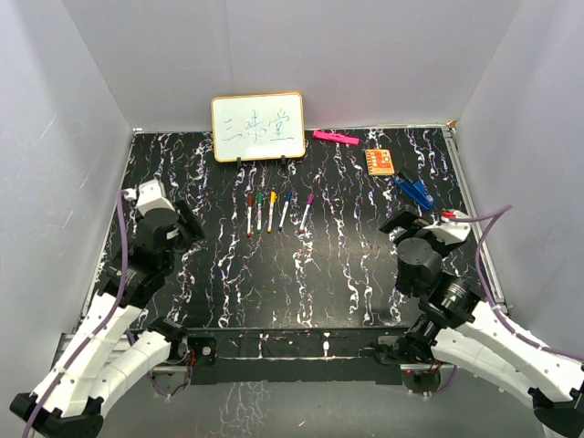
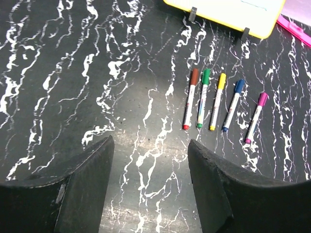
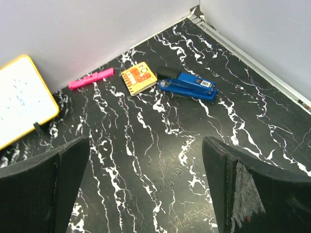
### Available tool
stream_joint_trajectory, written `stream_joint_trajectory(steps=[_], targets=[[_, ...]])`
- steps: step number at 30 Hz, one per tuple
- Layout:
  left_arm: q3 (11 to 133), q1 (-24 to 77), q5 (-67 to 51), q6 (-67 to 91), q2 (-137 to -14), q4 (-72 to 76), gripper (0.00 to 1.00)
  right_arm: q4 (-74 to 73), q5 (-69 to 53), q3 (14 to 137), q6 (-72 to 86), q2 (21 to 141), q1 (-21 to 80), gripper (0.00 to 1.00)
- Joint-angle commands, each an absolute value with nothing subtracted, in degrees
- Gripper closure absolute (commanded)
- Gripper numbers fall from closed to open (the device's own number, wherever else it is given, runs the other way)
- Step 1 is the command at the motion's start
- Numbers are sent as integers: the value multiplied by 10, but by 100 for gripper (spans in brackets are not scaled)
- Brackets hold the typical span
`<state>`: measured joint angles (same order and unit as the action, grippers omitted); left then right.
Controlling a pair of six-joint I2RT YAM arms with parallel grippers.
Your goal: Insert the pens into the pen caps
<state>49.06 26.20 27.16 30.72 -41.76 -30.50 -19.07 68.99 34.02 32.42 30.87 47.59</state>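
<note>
The left gripper (image 2: 150,143) is seen with its jaws parted and nothing between them; ahead and to its right the five pens (image 2: 217,102) are laid side by side on the table (image 2: 73,73) — the pen caps (image 2: 222,80) seated on their far ends — with a whiteboard (image 2: 228,12) stood beyond. The right gripper (image 3: 146,141) is spread wide and empty, a blue stapler (image 3: 189,86), an orange notepad (image 3: 138,77) and a pink utility knife lying farther ahead.

Five capped pens (image 2: 217,103) in a row, left tool (image 2: 150,145) parted, empty
</note>
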Motion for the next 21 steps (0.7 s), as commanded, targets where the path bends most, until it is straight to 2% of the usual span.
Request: stream_joint_trajectory(steps=[1,16,21], targets=[[490,259,335,318,-388,-339,39,-179,691,360,325,341,474,2],[481,259,343,324,-403,-334,39,-177,685,362,329,359,475,2],[471,259,340,321,-396,-325,43,-177,683,361,328,365,474,2]])
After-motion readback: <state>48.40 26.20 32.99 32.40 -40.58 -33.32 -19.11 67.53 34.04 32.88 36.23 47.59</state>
